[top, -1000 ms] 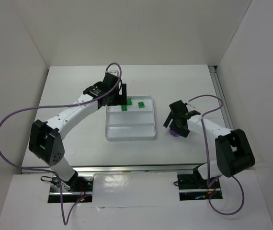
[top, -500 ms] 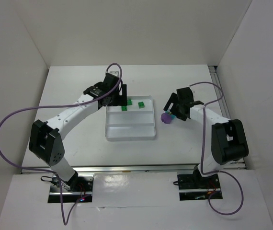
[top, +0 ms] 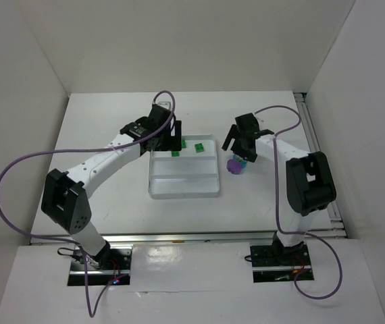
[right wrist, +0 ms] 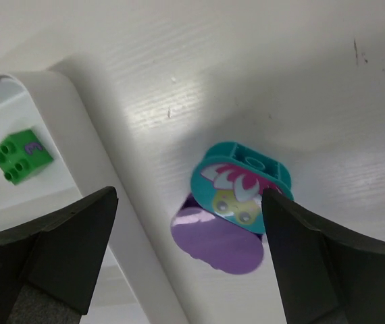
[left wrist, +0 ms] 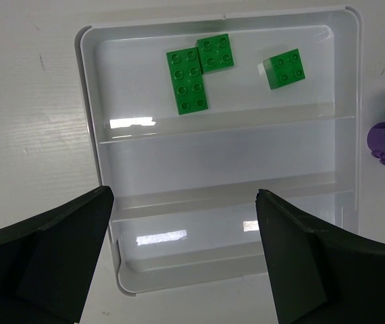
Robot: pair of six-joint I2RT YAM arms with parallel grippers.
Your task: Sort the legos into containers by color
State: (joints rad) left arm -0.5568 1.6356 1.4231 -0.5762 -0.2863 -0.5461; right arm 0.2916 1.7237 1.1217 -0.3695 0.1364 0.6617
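The clear whitish tray (top: 183,191) lies mid-table. Three green bricks (left wrist: 187,81) (left wrist: 215,52) (left wrist: 284,68) lie in its far compartment; two of them touch. The near compartment (left wrist: 226,158) holds nothing. My left gripper (top: 171,139) (left wrist: 182,197) is open and empty above the tray's far left. A teal piece with a flower print (right wrist: 243,185) (top: 241,162) leans on a small purple round cup (right wrist: 223,244) (top: 234,165) on the table, just right of the tray. My right gripper (top: 238,143) (right wrist: 189,196) hangs open and empty above them.
White walls close in the table at the back and sides. A metal rail (top: 312,145) runs along the right edge. Purple cables loop from both arms. Green bricks and the tray's rim (right wrist: 94,169) show in the right wrist view.
The right gripper swung away and to the left, toward the tray. The teal piece and purple cup moved with it to beside the tray's right edge, then stayed. The left arm barely moved.
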